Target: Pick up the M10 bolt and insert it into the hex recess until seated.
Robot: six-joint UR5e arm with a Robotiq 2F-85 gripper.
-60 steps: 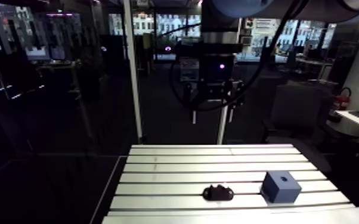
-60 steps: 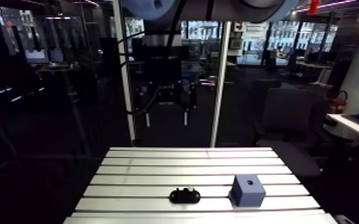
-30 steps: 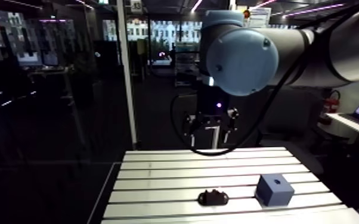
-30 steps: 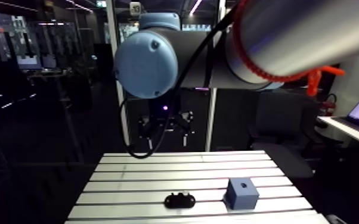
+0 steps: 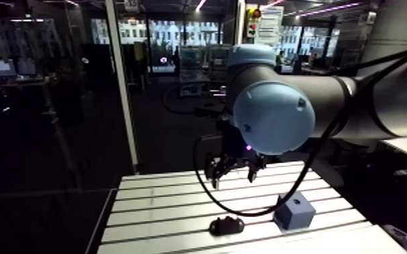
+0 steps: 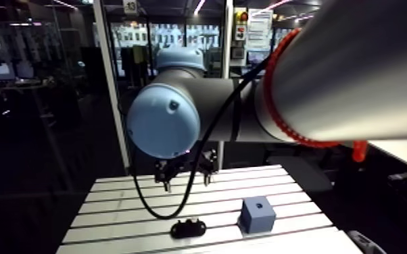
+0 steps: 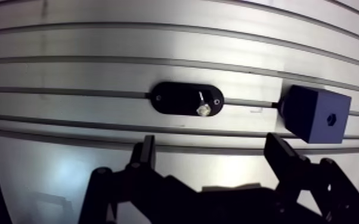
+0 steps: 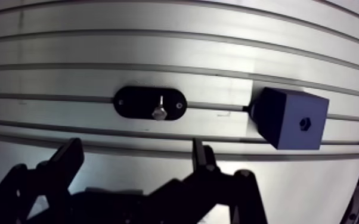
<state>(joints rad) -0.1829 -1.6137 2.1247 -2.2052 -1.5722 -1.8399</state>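
The hand (image 7: 210, 149) hangs above the tabletop (image 7: 98, 42) with its two fingers spread wide and nothing between them. In the wrist view the M10 bolt (image 7: 203, 108) lies just ahead of the open fingers. It stands right of centre in a black holder (image 7: 173, 98), an oval pad that straddles one of the tabletop's slots. Only a small bright tip and a thin pale streak of the bolt show, so which end points up cannot be told. Beside the holder, apart from it along the same slot, sits a blue block (image 7: 307, 107). The hex recess (image 7: 331, 119) shows as a small dark hole in the face turned toward the camera. In the arm view the hand hovers clear of both things, with the holder and block nearer the front edge of the tabletop.

The bolt is most likely steel, so it should be rigid, dense for its size and in no danger of being crushed. Its surfaces are hard and smooth, and it could twist or slip between the pads if it is caught off-centre. The sound grip would be across the upright part that stands proud of the holder, with the fingers squared on either side and low enough to keep it from tipping. It then needs a straight lift out. For seating, the bolt's axis must line up with the recess and its hex flats must match.
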